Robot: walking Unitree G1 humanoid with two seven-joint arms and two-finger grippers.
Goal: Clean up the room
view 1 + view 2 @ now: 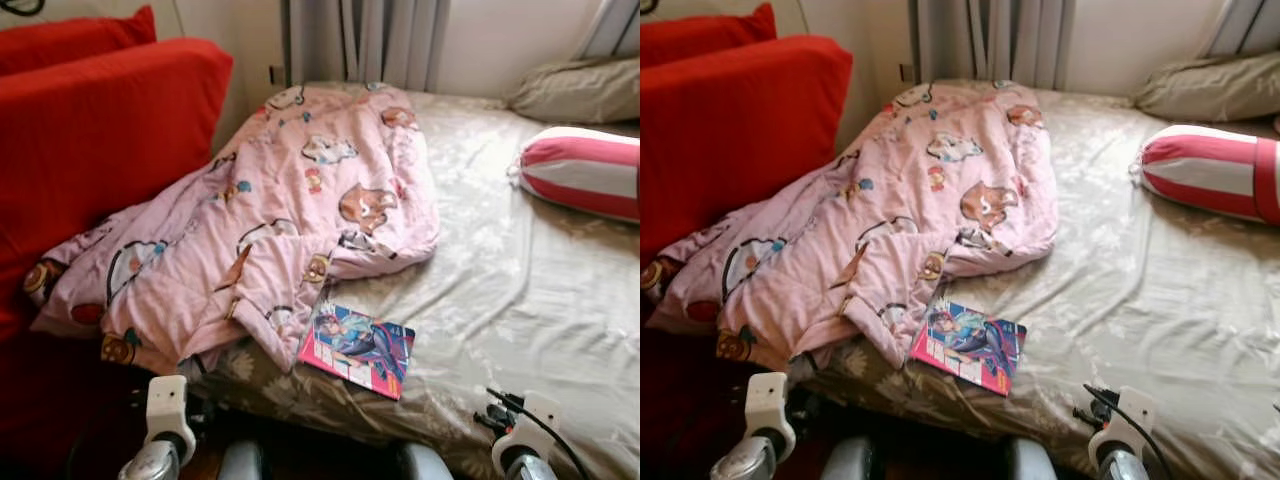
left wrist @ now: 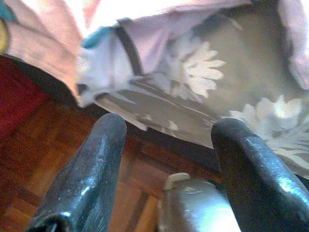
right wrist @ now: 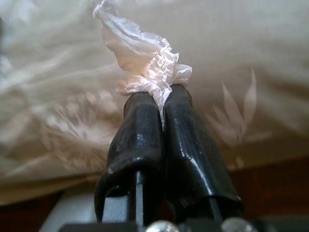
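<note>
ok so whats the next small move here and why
Probably carry the crumpled white plastic off to a bin: the right claw is shut on it, low at the bed edge, and the open left claw can then take the book.

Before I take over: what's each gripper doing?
Left gripper: open, empty, by the bed edge.
Right gripper: shut on a white wrapper.

A pale pink blanket [image 1: 270,220] printed with brown, white and orange cartoon animals lies on an olive-beige bed sheet [image 1: 520,290] with a faint white flower pattern. The book [image 1: 358,349] has a pink cover with a blue figure. The bolster [image 1: 585,172] is striped red and white. The sofa [image 1: 90,130] is bright red, the floor [image 2: 43,159] reddish-brown wood.
</note>
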